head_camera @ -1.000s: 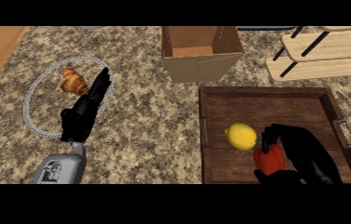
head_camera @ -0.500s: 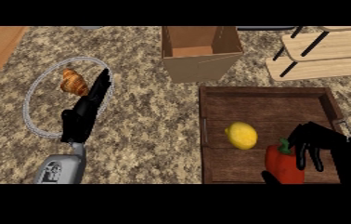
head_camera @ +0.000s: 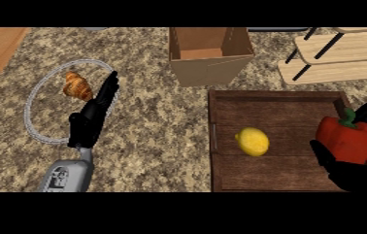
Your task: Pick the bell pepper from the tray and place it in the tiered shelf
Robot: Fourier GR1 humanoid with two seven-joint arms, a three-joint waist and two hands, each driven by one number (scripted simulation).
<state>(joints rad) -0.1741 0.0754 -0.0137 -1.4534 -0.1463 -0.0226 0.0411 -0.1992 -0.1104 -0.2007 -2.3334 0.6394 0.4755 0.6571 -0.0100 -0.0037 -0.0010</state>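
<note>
Pepper [head_camera: 345, 140] now sits higher in the right hand's [head_camera: 342, 172] curled fingers, lifted clear of the tray [head_camera: 272, 102]; shelf [head_camera: 326, 58] beyond them comes next. Left hand [head_camera: 93, 116] rests open.

The right edge is cutting off the red bell pepper [head_camera: 345, 140], the right hand [head_camera: 344, 172] beneath it and the tiered shelf [head_camera: 326, 58]; the pepper is hiding that hand's fingers.
</note>
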